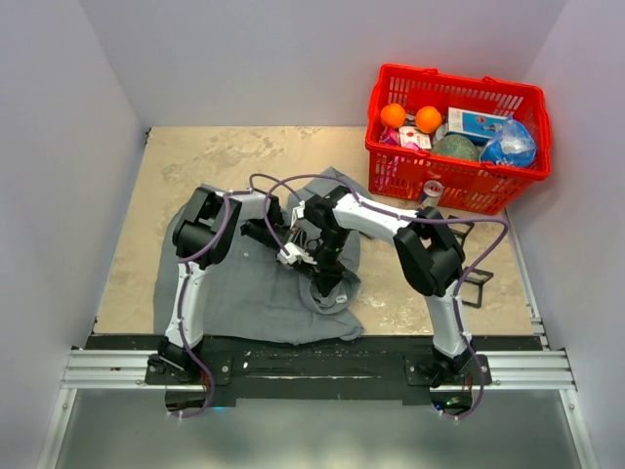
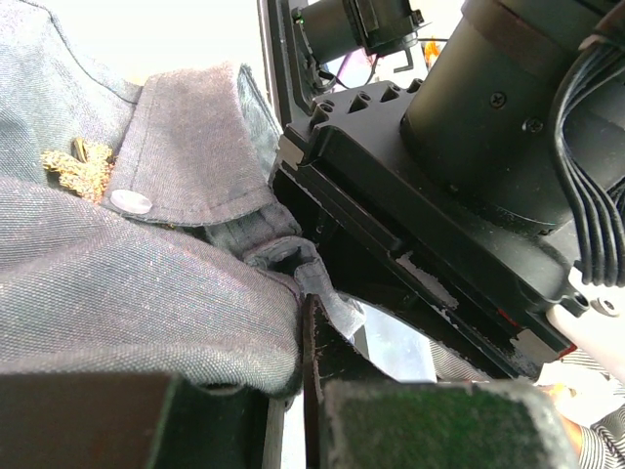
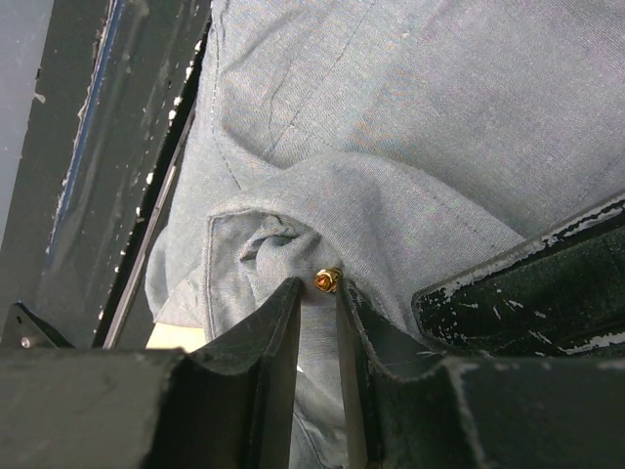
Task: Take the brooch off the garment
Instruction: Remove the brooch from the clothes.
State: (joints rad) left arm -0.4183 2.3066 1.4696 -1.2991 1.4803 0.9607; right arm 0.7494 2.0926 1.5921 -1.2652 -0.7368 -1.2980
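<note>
The grey shirt [image 1: 244, 293] lies spread on the table under both arms. In the left wrist view the gold brooch [image 2: 76, 171] sits on the cloth by the collar, next to a white button [image 2: 131, 202]. My left gripper [image 2: 305, 308] is shut on a fold of the shirt [image 2: 146, 283] below the collar; from above it [image 1: 290, 254] is near the shirt's middle. My right gripper [image 3: 319, 288] points down at bunched shirt cloth [image 3: 391, 127]. Its jaws stand a narrow gap apart, with a small gold stud of the brooch [image 3: 327, 280] at their tips, against the right finger. From above the right gripper [image 1: 327, 285] is just beside the left one.
A red basket [image 1: 439, 181] with oranges and packets stands at the back right. A black wire stand [image 1: 476, 283] lies right of the shirt. The right arm's black body [image 2: 469, 147] fills the left wrist view's right side. White walls enclose the table.
</note>
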